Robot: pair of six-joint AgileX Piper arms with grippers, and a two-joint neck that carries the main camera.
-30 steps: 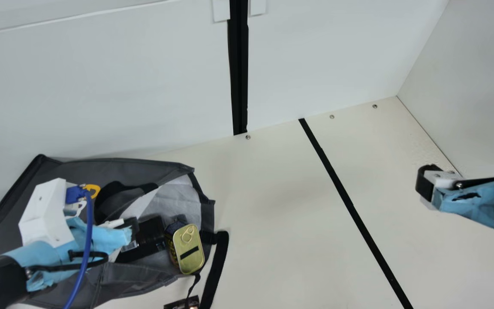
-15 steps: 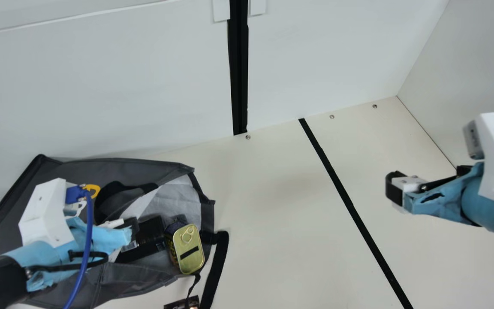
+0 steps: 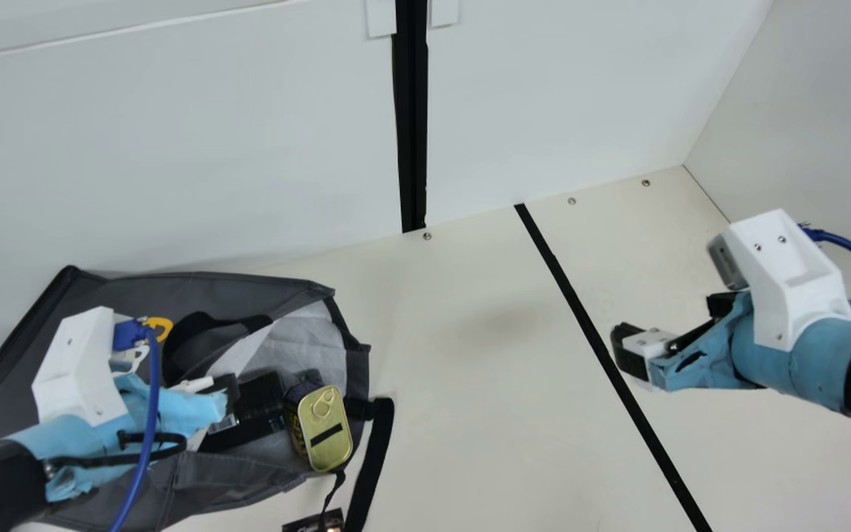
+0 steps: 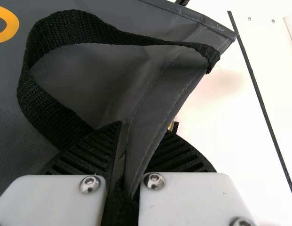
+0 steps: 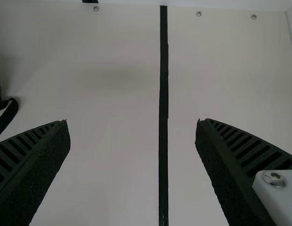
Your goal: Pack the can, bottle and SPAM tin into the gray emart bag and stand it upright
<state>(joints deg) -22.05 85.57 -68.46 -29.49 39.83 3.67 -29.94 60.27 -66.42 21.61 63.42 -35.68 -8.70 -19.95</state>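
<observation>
In the left wrist view, the robot's left hand (image 4: 140, 136) pinches the edge of the gray emart bag (image 4: 160, 84), fabric folded between its ribbed fingers, a black handle (image 4: 47, 103) looping over the bag's side. To those of us in the room, the packing looks all but finished, with the steadying and raising of the bag the step in hand.

In the right wrist view, the right hand (image 5: 132, 122) is spread wide with nothing between its fingers, above the worktop (image 5: 113, 179) and its black stripe (image 5: 163, 94), well apart from the bag. The next move probably calls for it to cross to the bag's mouth, nudge the contents deeper and take the free rim, so that both arms can tip the bag upright.

In the main view, the bag lies on its side, dark gray outside and pale within, its mouth turned toward the right arm. At the lip of that mouth leans a gold, round-cornered tin, apparently the SPAM tin (image 3: 331, 437), its ring-pull lid facing out and marked by a black bar. Just behind it, inside the bag, sits a dark can (image 3: 296, 428) with yellow print. A black shape (image 3: 261, 395) deeper in the bag may be the bottle; an onlooker cannot be sure. The tin could slide out if the lift begins too soon.
</observation>
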